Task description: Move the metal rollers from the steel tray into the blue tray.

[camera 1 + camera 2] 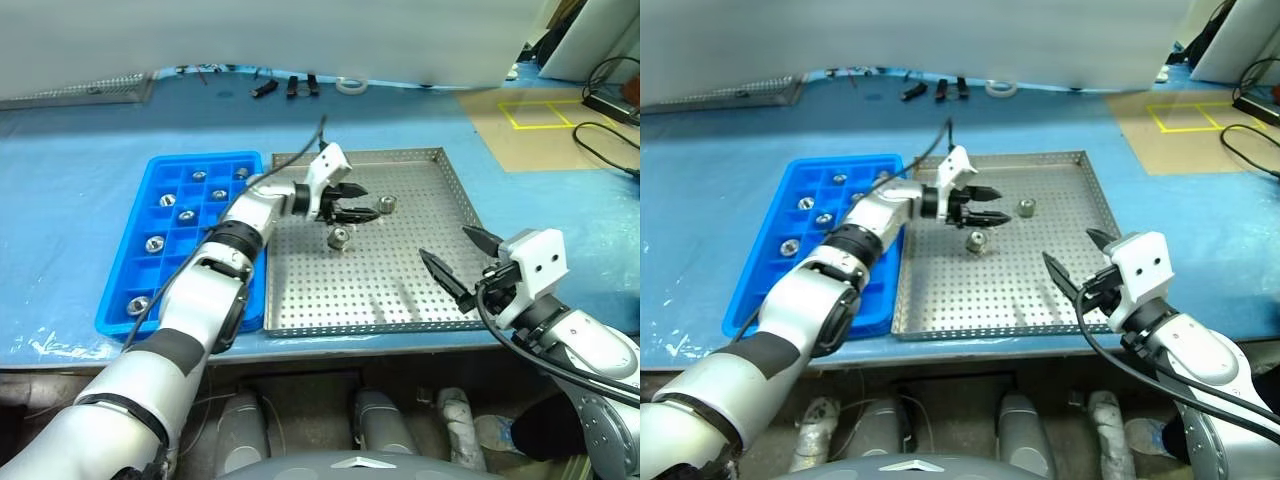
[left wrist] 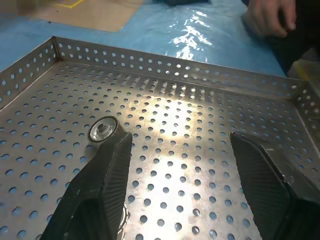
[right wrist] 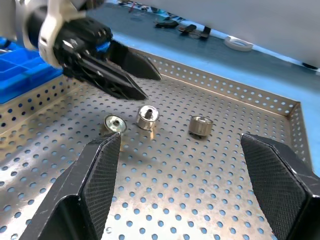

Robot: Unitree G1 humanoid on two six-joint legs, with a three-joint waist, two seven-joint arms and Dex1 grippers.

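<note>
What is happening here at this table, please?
A humanoid robot is moving metal rollers from the steel tray into the blue tray, where several already sit. Its left gripper reaches over the steel tray, open and empty, near the rollers left there. The right gripper hovers open at the tray's near right corner, holding nothing.

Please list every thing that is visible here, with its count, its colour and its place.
Rollers: three, silver, in steel tray; several more in blue tray.
Steel tray: one, grey, table centre.
Blue tray: one, blue, left of steel tray.
Table: one, blue.
Tools: a few, black, far table edge.
Tape roll: one, white, beside tools.
Cables: black, table's far right corner.
Person's hand: one, beyond steel tray.
Left gripper: black, open, over steel tray's rollers.
Right gripper: black, open, steel tray's near right corner.
</note>
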